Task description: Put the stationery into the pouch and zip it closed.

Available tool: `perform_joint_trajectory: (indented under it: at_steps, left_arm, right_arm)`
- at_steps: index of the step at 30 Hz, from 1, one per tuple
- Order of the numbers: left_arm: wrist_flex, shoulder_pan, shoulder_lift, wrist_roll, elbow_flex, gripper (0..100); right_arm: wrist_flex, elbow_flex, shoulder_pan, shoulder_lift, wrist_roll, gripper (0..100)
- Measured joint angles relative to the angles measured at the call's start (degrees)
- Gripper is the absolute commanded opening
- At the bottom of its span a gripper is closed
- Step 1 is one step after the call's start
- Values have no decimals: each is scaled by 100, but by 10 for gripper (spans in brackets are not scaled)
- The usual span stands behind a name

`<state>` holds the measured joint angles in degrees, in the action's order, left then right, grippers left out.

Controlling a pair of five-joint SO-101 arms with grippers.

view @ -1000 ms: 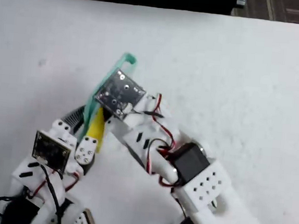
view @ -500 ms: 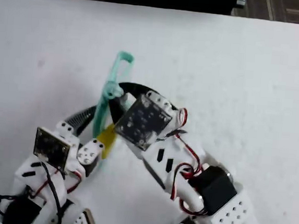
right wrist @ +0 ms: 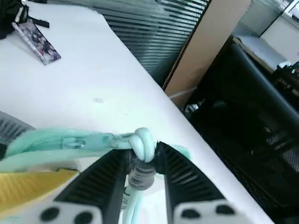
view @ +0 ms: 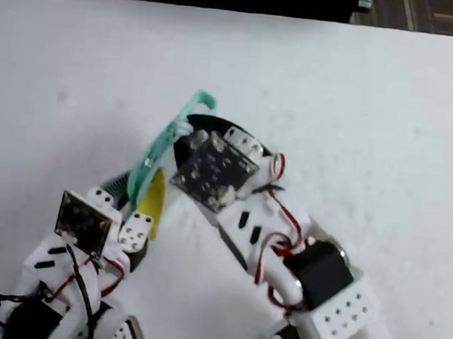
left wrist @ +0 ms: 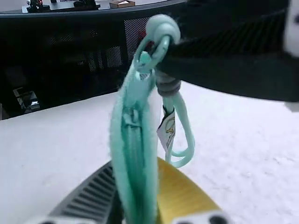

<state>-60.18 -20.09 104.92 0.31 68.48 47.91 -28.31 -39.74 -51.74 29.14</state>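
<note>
The pouch (view: 159,144) is held on edge with its zip side up. Its long axis runs from near-left to far-right, and the zip pull end points far-right.

The left gripper (view: 132,209) pinches the near-left end; its jaws are pressed against the pouch sides. The right gripper (right wrist: 140,163) is clamped on the knotted cord (left wrist: 180,140) of the zip pull at the far-right end.

The white table (view: 374,111) lies open left, right and far of the pouch. The table's far edge is well apart from the pouch.
</note>
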Motion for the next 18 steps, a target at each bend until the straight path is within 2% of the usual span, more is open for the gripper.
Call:
perform_joint_trajectory:
  at_steps: [7, 18]
  left_arm:
    - [62, 0, -53, -185, 0, 21]
    - [70, 35, -79, -264, 0, 21]
  right_arm:
    - [-158, 88, 589, 290, 44, 16]
    - [-651, 167, 818, 897, 44, 16]
